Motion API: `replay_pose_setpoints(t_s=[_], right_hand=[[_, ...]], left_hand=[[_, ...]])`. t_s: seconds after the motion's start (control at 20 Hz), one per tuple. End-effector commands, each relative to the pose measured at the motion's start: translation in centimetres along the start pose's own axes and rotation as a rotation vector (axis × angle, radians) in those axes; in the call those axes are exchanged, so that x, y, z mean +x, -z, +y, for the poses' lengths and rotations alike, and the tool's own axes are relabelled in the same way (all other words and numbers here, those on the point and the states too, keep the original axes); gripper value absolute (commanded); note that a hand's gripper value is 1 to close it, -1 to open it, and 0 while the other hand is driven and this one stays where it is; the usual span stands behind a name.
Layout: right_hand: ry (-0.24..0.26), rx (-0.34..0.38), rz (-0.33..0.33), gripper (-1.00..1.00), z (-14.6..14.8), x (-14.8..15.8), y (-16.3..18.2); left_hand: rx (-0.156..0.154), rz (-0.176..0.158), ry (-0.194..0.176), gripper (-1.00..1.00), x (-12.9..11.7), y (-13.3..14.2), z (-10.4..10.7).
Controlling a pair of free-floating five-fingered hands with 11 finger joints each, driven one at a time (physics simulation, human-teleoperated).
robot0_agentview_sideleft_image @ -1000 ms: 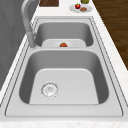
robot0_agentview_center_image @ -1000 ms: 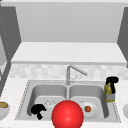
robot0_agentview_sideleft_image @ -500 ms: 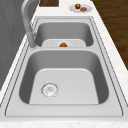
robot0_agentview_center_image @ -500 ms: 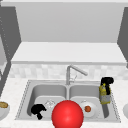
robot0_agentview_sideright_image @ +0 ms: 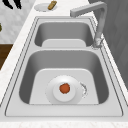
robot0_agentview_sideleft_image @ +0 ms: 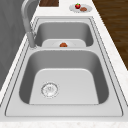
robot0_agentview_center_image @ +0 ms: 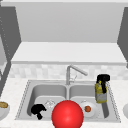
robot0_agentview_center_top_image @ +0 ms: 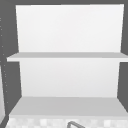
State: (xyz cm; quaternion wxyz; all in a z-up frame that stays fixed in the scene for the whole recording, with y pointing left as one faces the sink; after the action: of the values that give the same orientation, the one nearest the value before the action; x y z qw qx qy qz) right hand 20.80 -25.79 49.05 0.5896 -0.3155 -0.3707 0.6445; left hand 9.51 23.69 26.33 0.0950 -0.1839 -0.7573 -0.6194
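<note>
My right hand [robot0_agentview_center_image: 103, 78] is curled over the top of a yellowish bottle [robot0_agentview_center_image: 100, 93] and holds it upright above the right basin [robot0_agentview_center_image: 106, 105]. My left hand [robot0_agentview_center_image: 38, 110] hangs low before the left basin [robot0_agentview_center_image: 37, 93], holding nothing; its dark fingers [robot0_agentview_sideright_image: 13, 3] hang loose at the top left of the right side view. A large red ball [robot0_agentview_center_image: 67, 114] shows at the sink's front edge. In the right basin lies a white plate [robot0_agentview_center_image: 93, 112] with a small orange-red piece [robot0_agentview_center_image: 87, 108] on it, also seen as the plate [robot0_agentview_sideright_image: 53, 96].
The grey faucet [robot0_agentview_center_image: 72, 72] stands behind the divider with its spout angled right. On the left counter sits a plate with a brown piece of food. On the right counter, a plate [robot0_agentview_sideleft_image: 80, 9] carries a red fruit. Above runs an open shelf [robot0_agentview_center_top_image: 67, 57].
My right hand has carried the bottle a little to the left, over the right basin. The left hand and the red ball have stayed put.
</note>
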Motion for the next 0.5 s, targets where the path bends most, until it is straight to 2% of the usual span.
replay_pose_setpoints(t_s=[0.0, 0.45], right_hand=[[0.030, -0.034, 0.010, 1.00, -2.2, 1.5, -2.0], [0.040, -0.019, 0.003, 1.00, -6.4, 5.2, -7.5]], left_hand=[[0.000, 0.000, 0.000, 0.00, 0.0, 0.0, 0.0], [0.000, 0.000, 0.000, 0.00, 0.0, 0.0, 0.0]])
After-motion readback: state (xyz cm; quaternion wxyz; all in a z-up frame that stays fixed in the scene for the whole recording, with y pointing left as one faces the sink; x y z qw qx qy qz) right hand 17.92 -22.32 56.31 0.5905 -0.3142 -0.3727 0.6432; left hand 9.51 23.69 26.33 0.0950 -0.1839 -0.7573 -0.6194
